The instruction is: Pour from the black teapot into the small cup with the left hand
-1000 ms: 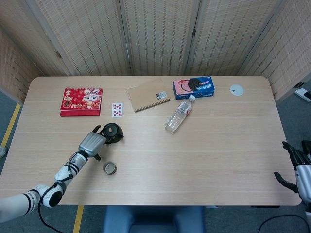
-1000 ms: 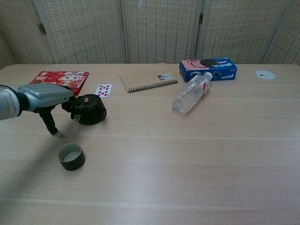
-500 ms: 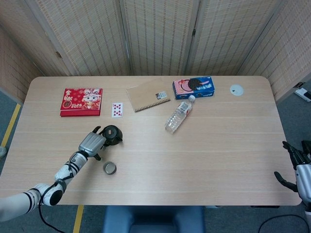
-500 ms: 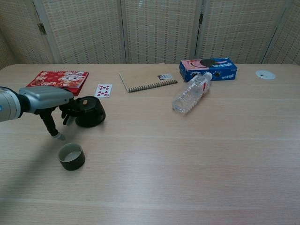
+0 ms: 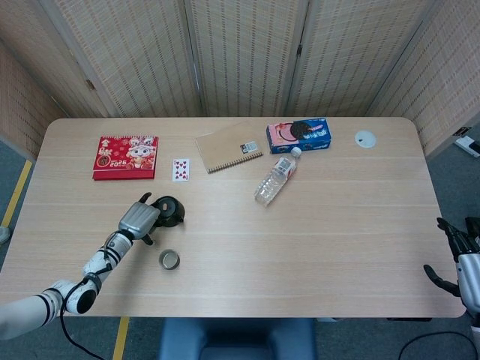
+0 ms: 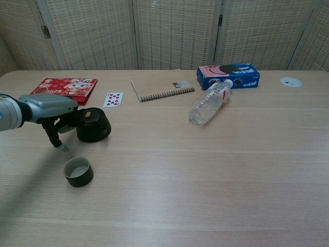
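The black teapot (image 5: 169, 211) (image 6: 94, 125) stands upright at the front left of the table. My left hand (image 5: 137, 220) (image 6: 49, 107) grips it from its left side, fingers wrapped at the handle. One finger (image 6: 55, 140) points down toward the tabletop. The small cup (image 5: 169, 259) (image 6: 78, 171) is a short dark cup with a pale inside, standing upright just in front of the teapot and apart from it. My right hand (image 5: 456, 259) hangs off the table's right edge, fingers spread and holding nothing. It does not show in the chest view.
A clear water bottle (image 5: 277, 177) (image 6: 209, 102) lies on its side mid-table. Behind it are a blue cookie box (image 5: 299, 135), a spiral notebook (image 5: 229, 147), a playing card (image 5: 181, 169) and a red booklet (image 5: 125, 156). A white disc (image 5: 365, 138) sits far right.
My left hand has drawn the teapot a little to the left and nearer the front edge. The cup and my right hand have stayed put.
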Robot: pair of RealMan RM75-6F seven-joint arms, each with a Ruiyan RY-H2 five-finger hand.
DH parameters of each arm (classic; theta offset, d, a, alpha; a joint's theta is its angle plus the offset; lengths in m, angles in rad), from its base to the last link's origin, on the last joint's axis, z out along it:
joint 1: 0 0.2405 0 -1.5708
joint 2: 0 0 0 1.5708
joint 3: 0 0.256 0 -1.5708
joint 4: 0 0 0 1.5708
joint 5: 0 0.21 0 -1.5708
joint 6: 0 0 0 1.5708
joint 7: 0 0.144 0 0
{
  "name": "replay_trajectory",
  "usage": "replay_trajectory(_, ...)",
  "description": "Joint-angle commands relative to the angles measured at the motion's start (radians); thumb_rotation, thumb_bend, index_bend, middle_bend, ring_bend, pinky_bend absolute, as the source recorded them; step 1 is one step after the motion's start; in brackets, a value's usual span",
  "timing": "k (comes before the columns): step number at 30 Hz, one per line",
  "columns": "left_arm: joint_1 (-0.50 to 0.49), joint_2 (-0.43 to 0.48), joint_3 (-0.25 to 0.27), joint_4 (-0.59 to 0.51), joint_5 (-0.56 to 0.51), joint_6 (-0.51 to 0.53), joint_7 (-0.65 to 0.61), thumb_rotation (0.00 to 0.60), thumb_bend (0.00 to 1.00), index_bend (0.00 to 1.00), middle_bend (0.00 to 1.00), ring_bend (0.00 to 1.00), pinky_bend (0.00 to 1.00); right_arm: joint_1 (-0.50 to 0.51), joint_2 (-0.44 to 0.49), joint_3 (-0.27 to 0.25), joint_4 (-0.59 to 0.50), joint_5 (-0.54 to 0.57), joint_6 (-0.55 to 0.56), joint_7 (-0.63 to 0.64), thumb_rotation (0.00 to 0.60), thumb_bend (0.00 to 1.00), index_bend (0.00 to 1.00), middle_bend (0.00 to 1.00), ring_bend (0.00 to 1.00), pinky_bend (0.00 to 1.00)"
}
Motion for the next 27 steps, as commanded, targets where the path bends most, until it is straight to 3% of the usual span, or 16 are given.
replay_trajectory(1,-0.001,0.001,-0.003,0.003,0.003,-0.004,-0.013,0.600,0.16,0.89,0.91,0.74,0.00,-0.001,0.000,0.000,0.000,0.000,0.000,0.000,0.600,0.24,0.09,0.25,0.27,0.03)
replay_trajectory(9,-0.004,0.015,-0.017,-0.005,0.026,-0.008,-0.071,0.599,0.16,0.97,1.00,0.84,0.00,-0.002,0.001,0.001,-0.001,0.001,0.003,0.000,0.600,0.24,0.09,0.25,0.27,0.03)
replay_trajectory(20,-0.015,0.038,-0.036,-0.036,0.051,0.008,-0.098,0.594,0.16,1.00,1.00,0.92,0.00,-0.006,-0.001,0.004,0.006,0.002,0.010,0.007,0.600,0.24,0.09,0.25,0.27,0.03)
replay_trajectory(27,-0.020,0.043,-0.050,-0.036,0.061,0.015,-0.128,0.483,0.16,1.00,1.00,0.93,0.00,-0.006,-0.005,0.006,0.015,0.006,0.008,0.014,0.600,0.24,0.09,0.25,0.27,0.03)
